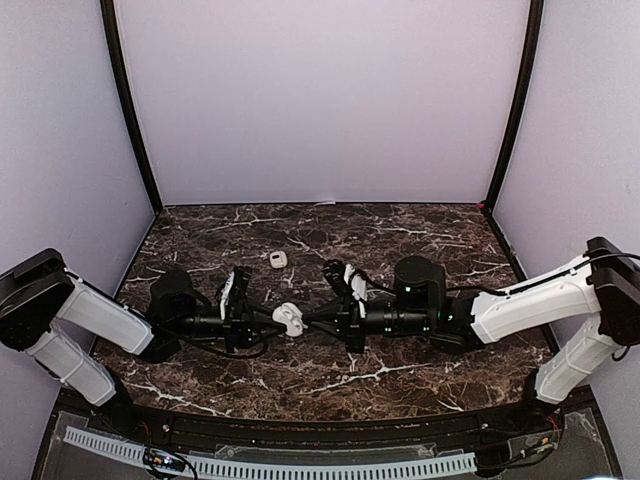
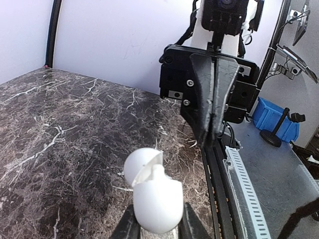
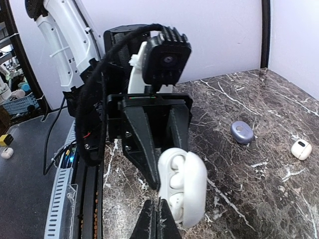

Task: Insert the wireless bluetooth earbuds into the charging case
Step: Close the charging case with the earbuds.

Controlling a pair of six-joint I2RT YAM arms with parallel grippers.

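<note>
Earbuds (image 3: 174,175), 2 pale ones, seem to sit in the hollows of the open charging case (image 3: 193,181). My left pincer (image 2: 158,225) pinches that case by its base, off the table (image 1: 400,372), so its mouth faces my right pincer (image 3: 158,221). That one is pressed together and looks empty, its tips just beside the case, placed, I judge, to press the buds home.

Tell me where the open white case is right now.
In the top view, the open white plastic charging case sits clamped in the left gripper over the middle of the dark marble table, just in front of the shut right gripper.
</note>
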